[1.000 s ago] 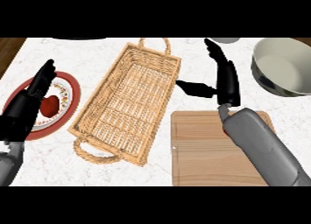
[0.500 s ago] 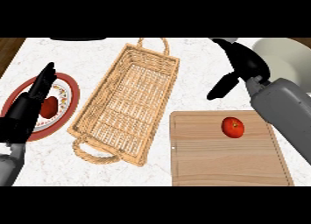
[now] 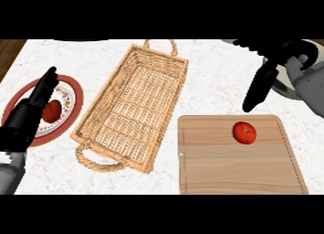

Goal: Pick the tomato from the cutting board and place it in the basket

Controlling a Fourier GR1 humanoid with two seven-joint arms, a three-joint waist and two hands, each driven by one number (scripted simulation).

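Counter (image 3: 211, 82) first: white marble fills the frame, nothing on it has shifted over the last second. Wicker basket (image 3: 134, 103) sits centre-left, tilted, handles at top and lower left, and it holds nothing you can see. Cutting board (image 3: 238, 160) is lower right, just beside the basket's right edge.

What changed is your right arm. A second ago the forearm lay across the board and hid it; half a second ago it swung up and right. Now the right hand (image 3: 262, 84) hangs in the upper right of the frame, fingers straight and pointing down toward the board's top edge, held together, holding nothing. It's clear of the board.

That lift exposed the tomato (image 3: 244, 132): it sits on the board's upper right part, untouched, below and slightly left of your fingertips. So the pick is not started; my read is you're in the approach, and the tomato now has open access from above.

Grey bowl (image 3: 289, 87) at the right edge is mostly hidden behind your right arm.

Left side: your left hand (image 3: 29, 114) rests at the left edge, fingers straight and up, over the red-rimmed plate (image 3: 73, 103), same as before. Some red item (image 3: 53, 110) lies on that plate beside the fingers; can't tell what it is.

Next you'd need to drop onto the tomato, close round it, then carry left to the basket.
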